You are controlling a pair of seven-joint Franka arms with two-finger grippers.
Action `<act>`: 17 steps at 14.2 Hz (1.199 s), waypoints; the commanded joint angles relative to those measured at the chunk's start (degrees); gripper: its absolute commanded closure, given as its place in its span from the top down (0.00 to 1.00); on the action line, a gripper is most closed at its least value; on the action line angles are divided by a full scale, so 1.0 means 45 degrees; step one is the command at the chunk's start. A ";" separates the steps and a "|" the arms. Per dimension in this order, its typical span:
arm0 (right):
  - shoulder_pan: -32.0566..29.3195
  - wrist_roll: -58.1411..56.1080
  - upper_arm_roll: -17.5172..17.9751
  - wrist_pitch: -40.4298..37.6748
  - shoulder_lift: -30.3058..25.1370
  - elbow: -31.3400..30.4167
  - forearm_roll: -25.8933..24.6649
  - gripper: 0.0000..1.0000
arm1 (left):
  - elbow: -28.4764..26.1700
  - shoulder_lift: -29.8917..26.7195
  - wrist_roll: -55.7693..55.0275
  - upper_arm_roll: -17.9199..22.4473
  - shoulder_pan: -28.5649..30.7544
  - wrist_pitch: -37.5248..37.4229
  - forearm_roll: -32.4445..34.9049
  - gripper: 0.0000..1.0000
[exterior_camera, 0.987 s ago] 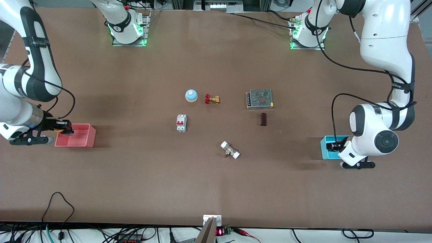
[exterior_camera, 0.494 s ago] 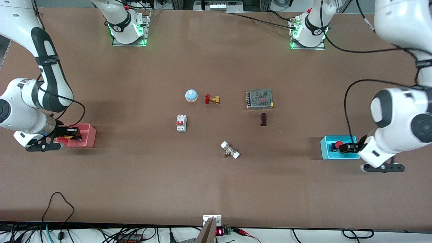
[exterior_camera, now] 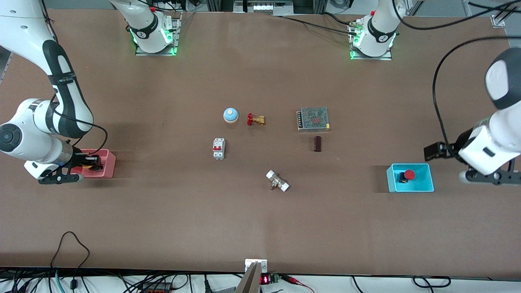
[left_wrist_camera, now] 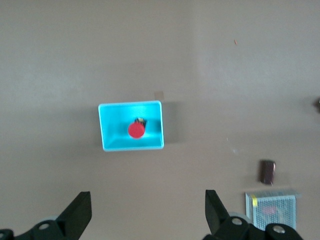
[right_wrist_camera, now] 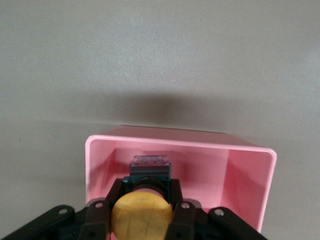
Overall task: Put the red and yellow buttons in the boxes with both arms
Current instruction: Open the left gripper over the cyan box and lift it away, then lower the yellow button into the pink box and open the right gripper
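Note:
The red button (exterior_camera: 409,174) sits inside the cyan bin (exterior_camera: 390,180) near the left arm's end of the table. It also shows in the left wrist view (left_wrist_camera: 136,130), in the cyan bin (left_wrist_camera: 131,146). My left gripper (exterior_camera: 432,152) is open and empty, raised over the table beside that bin; its own view (left_wrist_camera: 147,215) shows wide-apart fingers. My right gripper (exterior_camera: 91,162) is shut on the yellow button (right_wrist_camera: 142,217) and holds it low in the pink bin (exterior_camera: 109,163), whose wall (right_wrist_camera: 245,182) surrounds it.
Mid-table lie a blue bell (exterior_camera: 230,115), a brass valve with a red handle (exterior_camera: 256,119), a white circuit breaker (exterior_camera: 219,148), a metal mesh power supply (exterior_camera: 313,119), a dark brown block (exterior_camera: 317,143) and a white fitting (exterior_camera: 277,181).
My left gripper let go of the red button in the cyan bin and rose away. My right gripper moved with the yellow button farther into the pink bin.

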 commanded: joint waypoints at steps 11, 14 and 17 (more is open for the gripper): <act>-0.0421 -0.0290 0.0040 0.0645 0.0202 -0.0252 0.0007 0.13 | -0.3586 -0.3199 0.1065 -0.0749 0.0484 0.0018 0.0596 1.00; -0.0421 -0.0251 0.0040 0.0881 0.0261 -0.0370 0.0007 0.46 | -0.3486 -0.3276 0.0045 -0.1707 0.0503 -0.0099 0.1300 1.00; -0.0421 -0.0251 0.0040 0.0881 0.0300 -0.0370 0.0027 0.80 | -0.3486 -0.3316 0.0083 -0.1709 0.0561 -0.0100 0.1225 1.00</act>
